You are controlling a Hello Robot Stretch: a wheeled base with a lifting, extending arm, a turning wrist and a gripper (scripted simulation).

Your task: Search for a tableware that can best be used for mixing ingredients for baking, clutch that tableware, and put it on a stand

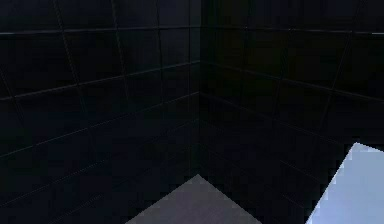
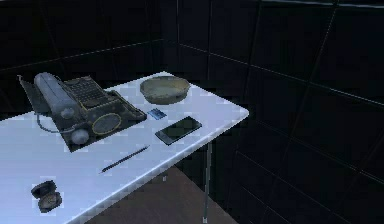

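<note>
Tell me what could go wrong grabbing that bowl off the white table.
The bowl sits near the far corner of the table, so a nudge might slide it off. A flat dark slab and a small bluish thing lie just in front of it; a reach across could knock them. A dark wall corner stands ahead, so driving on risks a bump.

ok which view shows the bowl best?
Arm side view: the tan bowl sits whole at the white table's far edge, near a phone. The forward view offers dark tiled walls and a pale corner, possibly that table.
</note>
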